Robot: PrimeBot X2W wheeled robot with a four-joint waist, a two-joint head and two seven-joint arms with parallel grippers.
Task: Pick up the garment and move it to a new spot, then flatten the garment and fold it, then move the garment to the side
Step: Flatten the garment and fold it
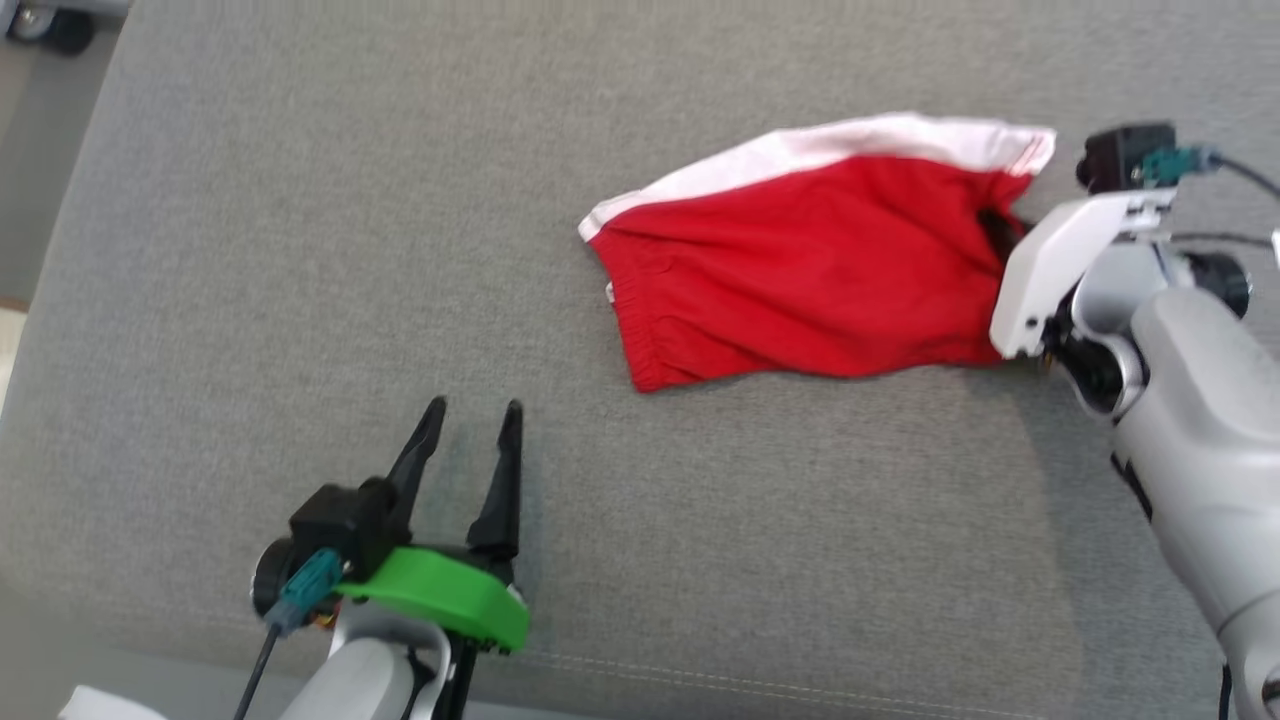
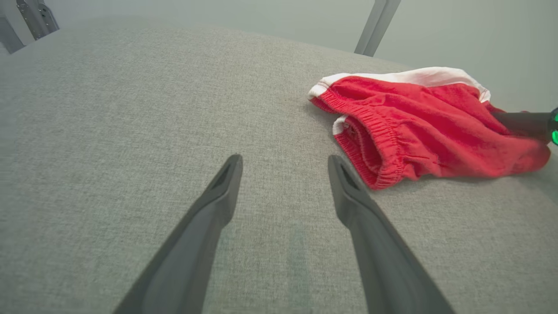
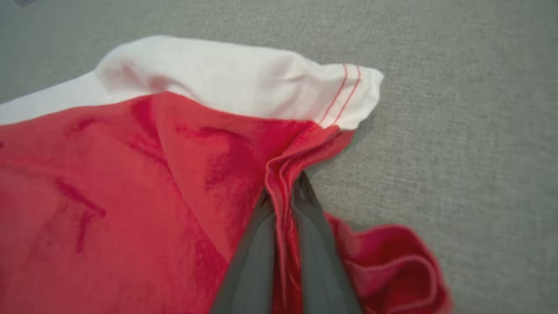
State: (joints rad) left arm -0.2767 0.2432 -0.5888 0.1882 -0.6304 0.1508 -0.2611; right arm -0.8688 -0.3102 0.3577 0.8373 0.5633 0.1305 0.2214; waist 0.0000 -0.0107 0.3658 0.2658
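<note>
Fabric bunched between two dark fingers marks the step in hand. The right gripper (image 3: 283, 192) is clenched on a gathered fold at the right end of the red cotton shorts (image 1: 810, 260), which have a white side panel and an elastic waistband. The shorts lie on the grey woven surface (image 1: 300, 250), toward the far right, with the waistband pointing left. The left gripper (image 1: 474, 405) sits at the near left, fingers spread and empty, well apart from the cloth.

This looks like the flattening, with the grasp made. The next move calls for pulling the pinched fold rightward along the surface to stretch the shorts out flatter. Held at a single point, the cloth will likely stay partly bunched, so flattening will probably need both grippers.
</note>
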